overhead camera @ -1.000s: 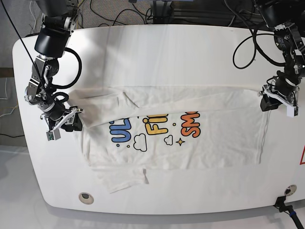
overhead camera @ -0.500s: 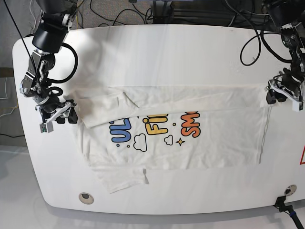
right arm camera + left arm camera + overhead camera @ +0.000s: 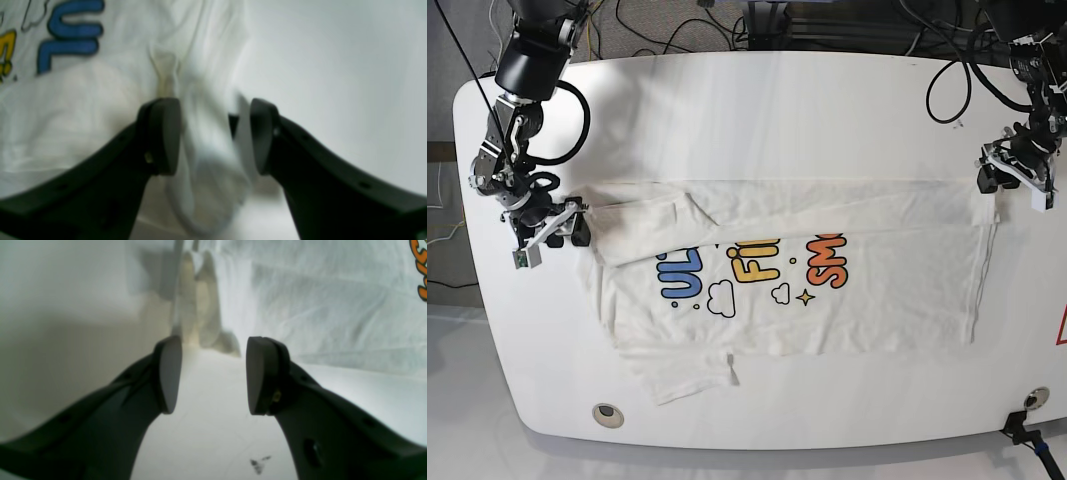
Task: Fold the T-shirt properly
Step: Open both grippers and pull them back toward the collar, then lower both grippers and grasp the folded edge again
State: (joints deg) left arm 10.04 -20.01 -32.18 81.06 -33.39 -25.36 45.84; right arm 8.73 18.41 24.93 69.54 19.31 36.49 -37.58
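Both grippers backed off since earlier, we note. Left wrist: left gripper (image 3: 213,375) released, T-shirt (image 3: 300,306) beyond. Right wrist: right gripper (image 3: 213,135) released around sleeve bunch. Base: far edge folded over print; remaining folds left.

A white rounded surface (image 3: 757,100), with black cables (image 3: 687,25) lying on the floor beyond its far edge.

T-shirt (image 3: 827,300) print, partly folded: perhaps "FIN", "SMO"

Overhead base view of the table (image 3: 757,100); two close wrist views sharing the T-shirt (image 3: 877,290).
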